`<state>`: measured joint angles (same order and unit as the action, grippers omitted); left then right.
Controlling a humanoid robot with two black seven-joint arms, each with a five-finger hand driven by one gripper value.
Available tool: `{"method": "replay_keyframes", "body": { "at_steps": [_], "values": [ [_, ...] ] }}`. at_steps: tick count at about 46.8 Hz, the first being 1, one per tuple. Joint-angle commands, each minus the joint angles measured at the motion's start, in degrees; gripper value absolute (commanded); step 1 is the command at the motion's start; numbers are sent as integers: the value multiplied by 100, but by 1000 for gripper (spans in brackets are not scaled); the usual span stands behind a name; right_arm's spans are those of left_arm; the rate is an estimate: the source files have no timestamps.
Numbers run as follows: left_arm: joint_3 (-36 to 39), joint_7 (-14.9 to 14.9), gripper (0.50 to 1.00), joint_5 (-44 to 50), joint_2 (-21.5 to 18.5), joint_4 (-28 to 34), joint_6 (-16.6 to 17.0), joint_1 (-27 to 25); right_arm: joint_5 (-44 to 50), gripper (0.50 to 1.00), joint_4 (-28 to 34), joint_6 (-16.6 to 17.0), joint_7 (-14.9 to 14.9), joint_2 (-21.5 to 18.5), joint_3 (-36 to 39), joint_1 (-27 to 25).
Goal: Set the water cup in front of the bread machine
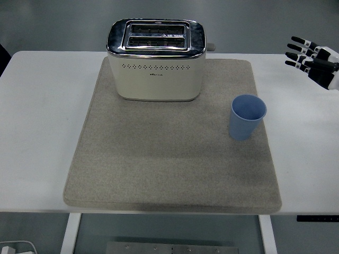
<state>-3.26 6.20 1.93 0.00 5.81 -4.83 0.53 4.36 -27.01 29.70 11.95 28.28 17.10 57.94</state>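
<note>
A light blue water cup stands upright on the right side of a grey mat, to the right of and nearer than the toaster. The cream and chrome bread machine sits at the mat's back, its slots facing up. My right hand shows at the right edge, above the table's far right, fingers spread and holding nothing. It is well apart from the cup, up and to the right of it. The left arm is out of view.
The white table extends left and right of the mat. The mat's wide stretch before the toaster carries nothing. A white object lies on the floor at the bottom left.
</note>
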Motion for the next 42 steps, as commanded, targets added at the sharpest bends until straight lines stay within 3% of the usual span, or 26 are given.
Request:
{"method": "replay_keyframes", "body": {
  "at_steps": [1,17,25,37,42],
  "values": [
    [1,-5,1000,0,0,-1,0,-1,109,936,-103,-8,9,107,13,-90],
    [1,-5,1000,0,0,-1,0,-1,170,936,-937,-8,97,854,48,-423],
    [1,-5,1000,0,0,7,0,-1,723,936,-1614,-69,237,1215,83,-678],
    [1,4,1000,0,0,7,0,-1,961,936,-2300,-333,308,1461,92,-837],
    [1,4,1000,0,0,7,0,-9,1163,936,-2318,-360,518,1461,92,-925]
  ]
}}
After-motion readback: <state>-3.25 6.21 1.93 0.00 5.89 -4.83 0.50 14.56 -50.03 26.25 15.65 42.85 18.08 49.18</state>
